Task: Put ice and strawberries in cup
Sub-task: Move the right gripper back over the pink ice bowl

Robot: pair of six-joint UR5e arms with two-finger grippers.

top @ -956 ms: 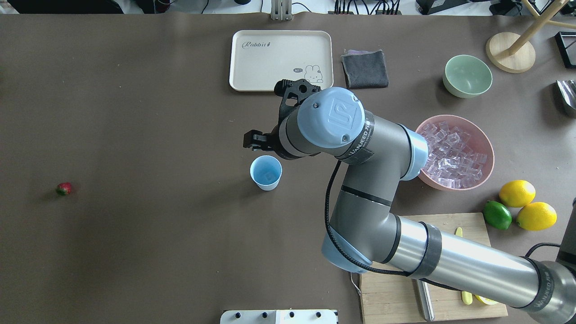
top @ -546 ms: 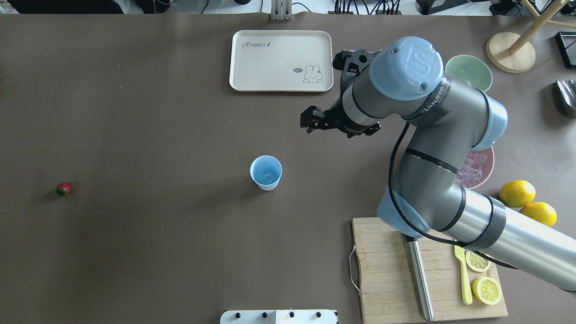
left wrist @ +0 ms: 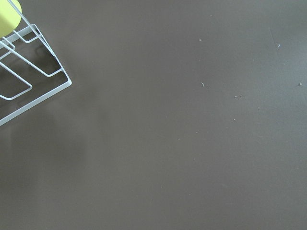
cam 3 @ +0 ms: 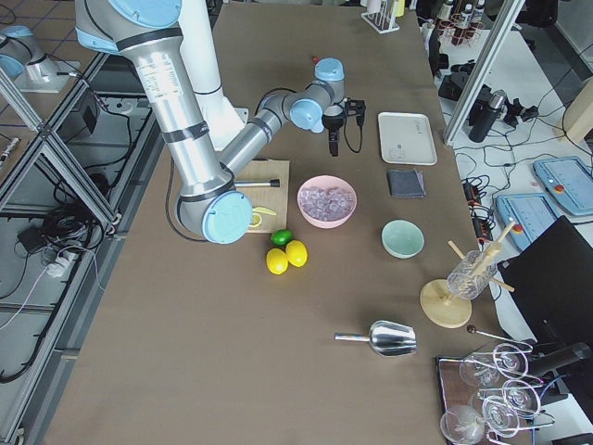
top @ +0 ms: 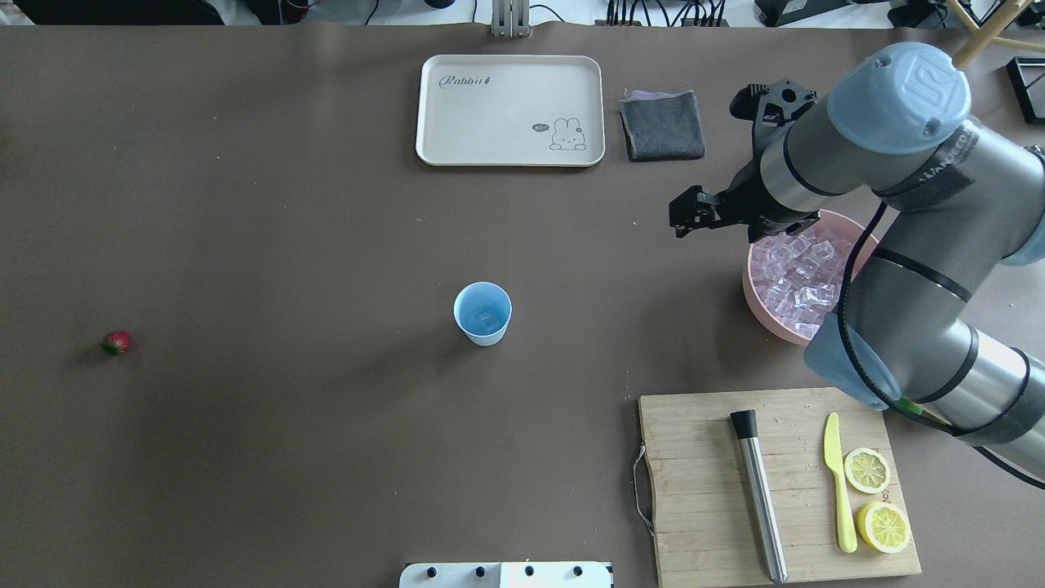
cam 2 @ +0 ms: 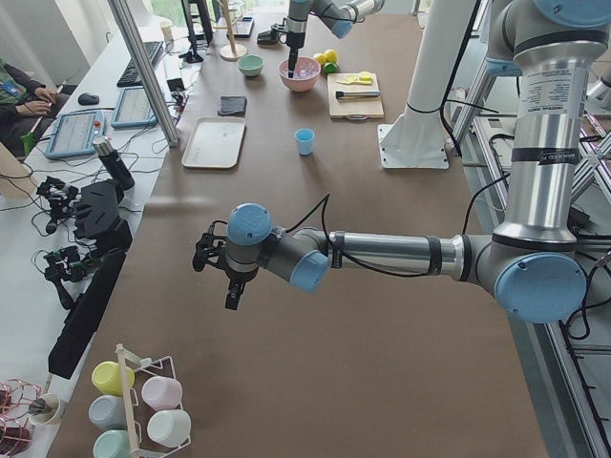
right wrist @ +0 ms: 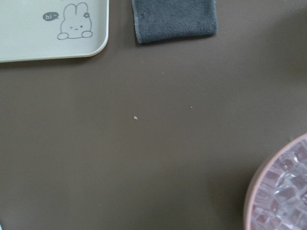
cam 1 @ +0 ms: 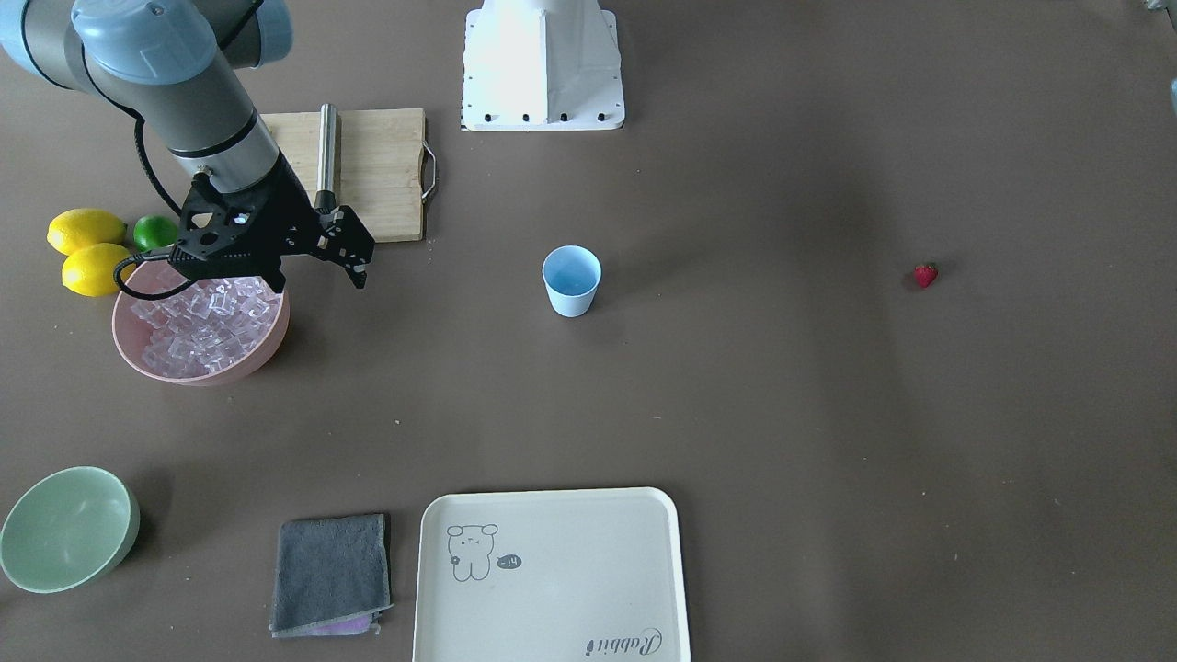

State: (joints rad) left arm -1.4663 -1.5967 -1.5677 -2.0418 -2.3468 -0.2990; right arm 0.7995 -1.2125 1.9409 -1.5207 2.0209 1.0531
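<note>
we read "rabbit" in script on the cream tray (top: 506, 106), and "hi" in a small speech bubble (right wrist: 50, 17) beside its drawn rabbit (right wrist: 76, 21) (both upside down from the front).

The light is bright and even. In the overhead view the cup (top: 482, 313) throws a soft shadow toward 9 o'clock. The right wrist view looks a little blurry.
</note>
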